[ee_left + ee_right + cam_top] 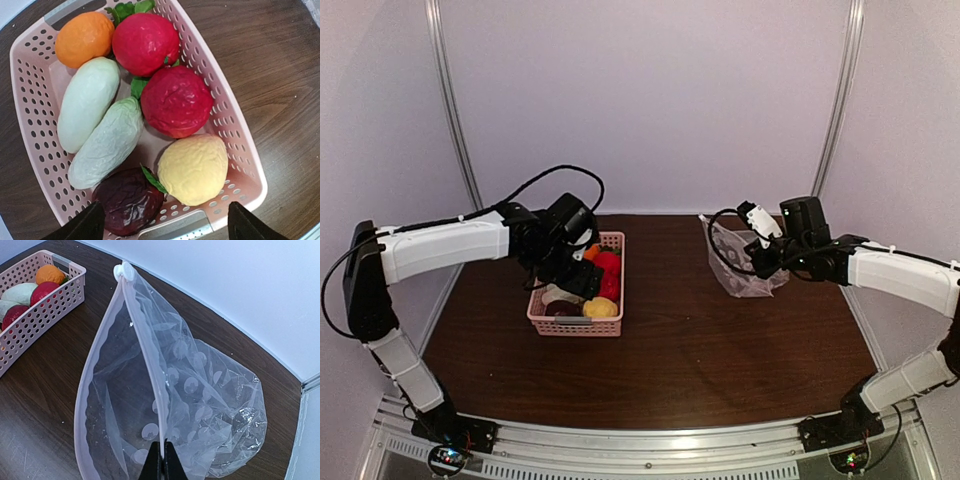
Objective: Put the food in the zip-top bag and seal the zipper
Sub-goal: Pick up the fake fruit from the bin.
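Pink basket (576, 325): at 9 o'clock on the dark wooden bench (720, 350), holding all the food.
Food: orange piece (84, 39) at 11 o'clock in the basket, one red piece (145, 42) at 12, second red piece (176, 100) near the centre, yellow piece (192, 169) at 5, two whitish-green pieces (87, 102) along 9, dark purple piece (127, 200) at 6.
Crowding: pieces packed touching one another, perforated walls close around.
Zip-top bag (200, 405): at 2 o'clock on the bench, well apart from the basket, mouth gaping; white slider (123, 272) on the zipper (145, 340).
Left gripper (167, 225): spread wide above the basket's 6 o'clock end, holding nothing.
Right gripper (162, 460): pinched tight on the bag's mouth edge.
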Motion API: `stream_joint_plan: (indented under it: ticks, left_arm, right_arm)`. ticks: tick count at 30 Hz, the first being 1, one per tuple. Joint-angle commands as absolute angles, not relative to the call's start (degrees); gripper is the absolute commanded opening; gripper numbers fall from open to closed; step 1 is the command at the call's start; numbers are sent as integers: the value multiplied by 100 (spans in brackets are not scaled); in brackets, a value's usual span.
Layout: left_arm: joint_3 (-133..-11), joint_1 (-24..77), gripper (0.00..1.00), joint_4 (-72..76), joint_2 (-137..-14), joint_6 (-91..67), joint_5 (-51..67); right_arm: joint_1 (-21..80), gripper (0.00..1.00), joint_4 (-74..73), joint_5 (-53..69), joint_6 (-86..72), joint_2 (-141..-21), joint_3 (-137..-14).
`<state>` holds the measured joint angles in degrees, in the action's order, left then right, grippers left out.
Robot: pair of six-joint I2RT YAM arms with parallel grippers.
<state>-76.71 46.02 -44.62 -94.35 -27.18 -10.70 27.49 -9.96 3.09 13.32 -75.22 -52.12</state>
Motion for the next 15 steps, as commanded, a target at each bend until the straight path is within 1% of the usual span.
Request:
stream_joint_plan:
  ticks: [1, 4, 7, 10, 15]
  left_arm:
    - [-8044, 4495, 85, -4818, -9894, -2510, -603]
    - [-8217, 4449, 81, -4958, -10167, -2487, -427]
    - [-8234, 4426, 80, -4844, -10318, -2467, -71]
    - [-8235, 4429, 81, -4737, -10496, -2538, 203]
    - [-8342, 4430, 83, -4687, -10817, -2597, 171]
  right_arm:
    - [2706, 0, -1082, 422, 1344, -7471, -5141]
    - [2707, 0, -1101, 422, 1340, -7458, -5135]
    - [2707, 0, -1101, 400, 1349, -7439, -5124]
    - [2705, 0, -1110, 395, 1356, -7436, -5124]
    - [2707, 0, -1116, 415, 1361, -7459, -5115]
